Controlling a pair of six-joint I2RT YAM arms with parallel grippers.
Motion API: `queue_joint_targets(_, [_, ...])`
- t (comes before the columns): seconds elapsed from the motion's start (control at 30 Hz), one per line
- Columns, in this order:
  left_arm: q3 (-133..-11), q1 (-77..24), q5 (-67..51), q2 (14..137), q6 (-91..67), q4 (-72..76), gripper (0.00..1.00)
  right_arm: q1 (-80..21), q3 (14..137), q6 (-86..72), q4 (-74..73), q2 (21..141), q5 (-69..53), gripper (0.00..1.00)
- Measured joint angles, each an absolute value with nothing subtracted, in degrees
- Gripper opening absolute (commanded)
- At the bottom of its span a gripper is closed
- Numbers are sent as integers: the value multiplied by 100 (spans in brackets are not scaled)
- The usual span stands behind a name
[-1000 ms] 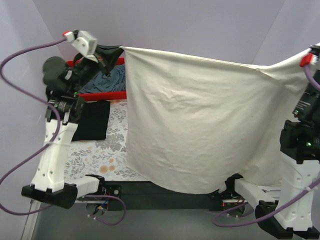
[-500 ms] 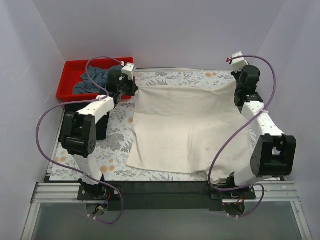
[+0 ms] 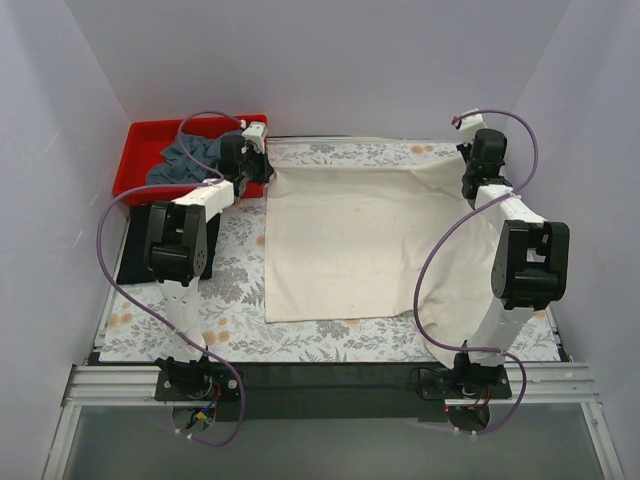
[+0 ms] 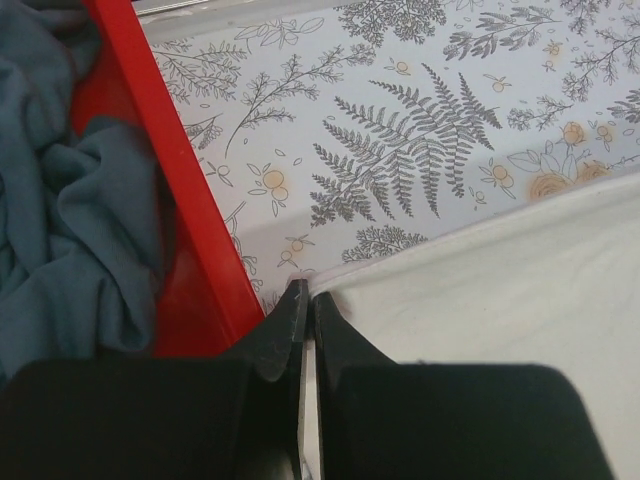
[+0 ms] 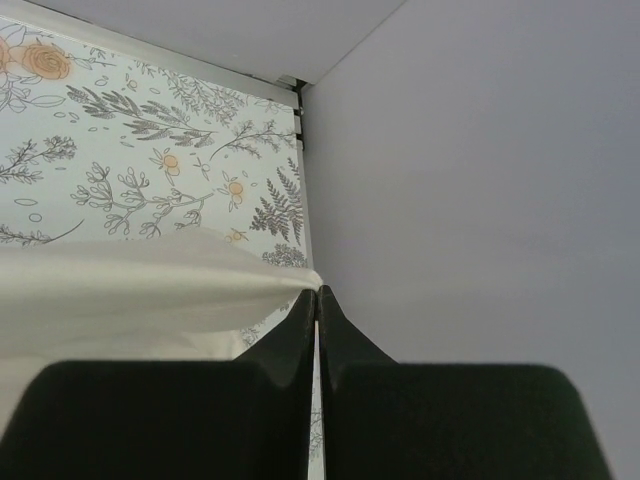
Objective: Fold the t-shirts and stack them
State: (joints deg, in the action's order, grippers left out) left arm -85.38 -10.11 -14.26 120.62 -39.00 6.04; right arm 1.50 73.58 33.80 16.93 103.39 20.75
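Clerk: Shirts, item by item?

Checker: Cream-white t-shirt, near part lying mid-tabletop on floral tablecloth, far edge held up off it. Slate grey-blue t-shirt, crumpled in red bin at the far left corner. Black t-shirt, flat, on the near side of the bin.

Clerk: Fingers?

Checker: Left fingers pinched tight on the cream shirt's far left corner, just beside the bin wall. Right fingers pinched tight on its far right corner, close to the side wall.

Clerk: Edges, room?

Checker: Near hem stops short of the tabletop's near edge. One bare floral strip runs along that edge, another down the left side. Walls close in on three sides.

Clerk: Obscured?

Checker: Black shirt largely under the left arm. Cream shirt's right side behind the right arm, its lie there unclear. Grey-blue shirt cut off at the border of the left wrist view.
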Motion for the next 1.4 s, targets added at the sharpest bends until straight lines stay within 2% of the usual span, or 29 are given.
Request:
queue_joint_targets(0.37, [-9544,-1009,-1562,12285,-4414,-685,0,150,7782,2617,797,10228,1911,1])
queue_joint_targets(0.73, [-9577,-1135,-1332,11673,-4694,-1979,0,154,7603,1446,-338,9076,2051,1])
queue_joint_targets(1.1, [-9568,-1229,-1135,11168,-4744,-2523,0,325,7212,526,-1144,8842,2108,1])
queue_joint_targets(1.4, [-8962,-1402,-972,10691,-5159,-2982,0,510,6403,-668,-1844,8077,2045,1])
